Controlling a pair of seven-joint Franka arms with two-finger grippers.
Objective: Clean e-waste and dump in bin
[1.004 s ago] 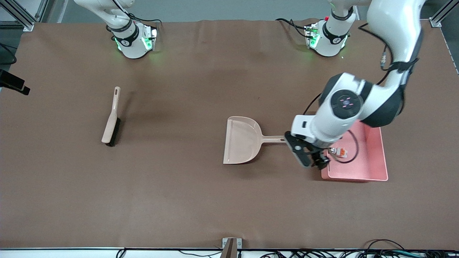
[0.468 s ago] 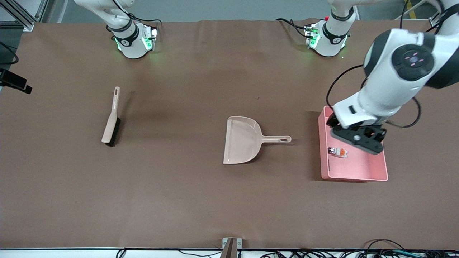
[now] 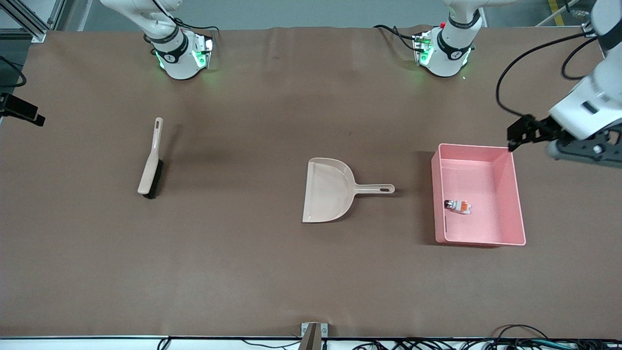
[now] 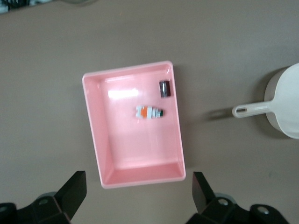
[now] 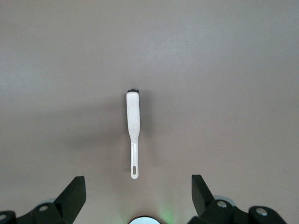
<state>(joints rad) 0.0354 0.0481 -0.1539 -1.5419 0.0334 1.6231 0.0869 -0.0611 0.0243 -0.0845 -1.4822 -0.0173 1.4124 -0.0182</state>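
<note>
Brown tabletop (image 3: 272, 272): e-waste (image 3: 457, 206) sits in the bin (image 3: 518, 194); left tool (image 3: 525, 133) and right tool (image 5: 138, 198), both wide open and empty, should simply retreat upward.

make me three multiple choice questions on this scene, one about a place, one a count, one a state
1. Where is the whitish e-waste block?
A. In the pink bin
B. In the dustpan
C. Beside the brush

2. How many e-waste parts lie in the bin?
A. None
B. Two
C. Five

3. What state is the left hand in?
A. Shut on the dustpan handle
B. Open, holding nothing
C. Shut on the brush

Answers:
1. A: the whitish e-waste block lies on the floor of the pink bin, while the dustpan looks empty.
2. B: the left wrist view shows the block plus a dark cylinder against the bin wall.
3. B: the left hand hangs above the bin's edge with its fingers wide apart and nothing between them; the brush lies untouched on the table toward the right arm's end.
</note>
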